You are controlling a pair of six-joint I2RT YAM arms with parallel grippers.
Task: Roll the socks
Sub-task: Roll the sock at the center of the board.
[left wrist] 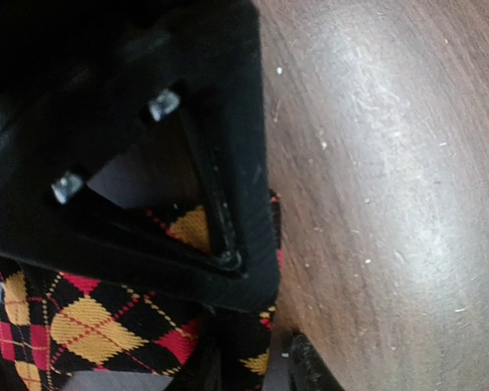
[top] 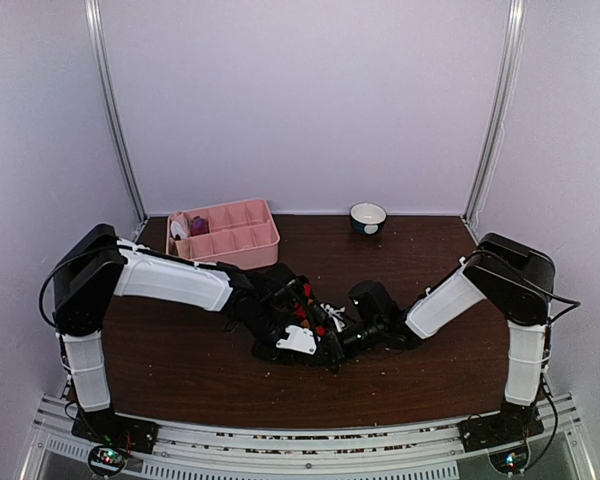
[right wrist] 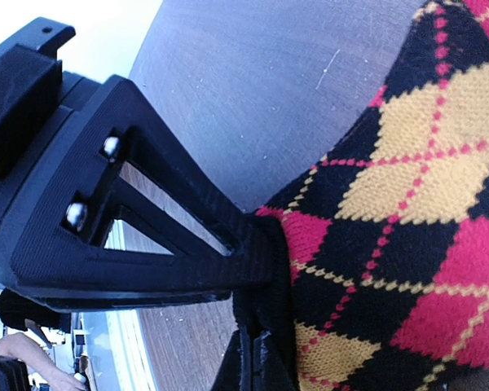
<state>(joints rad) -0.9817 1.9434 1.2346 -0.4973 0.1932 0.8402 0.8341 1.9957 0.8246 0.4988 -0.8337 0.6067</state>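
A black sock with orange, red and yellow argyle diamonds (top: 310, 318) lies mid-table between both arms. In the left wrist view the sock (left wrist: 90, 326) runs under the upper finger, and its fabric fills the gap between the jaws of my left gripper (left wrist: 269, 326), which is closing on it. In the right wrist view my right gripper (right wrist: 265, 309) pinches the black edge of the sock (right wrist: 407, 212) and is shut on it. From above, the left gripper (top: 298, 328) and the right gripper (top: 345, 335) meet over the sock and hide most of it. A small magenta-purple bundle (top: 198, 226) sits in the tray.
A pink compartment tray (top: 242, 247) stands at the back left, with a white item (top: 178, 229) in its left end. A dark bowl with a white inside (top: 368, 217) is at the back centre. Crumbs dot the brown table (top: 430, 250).
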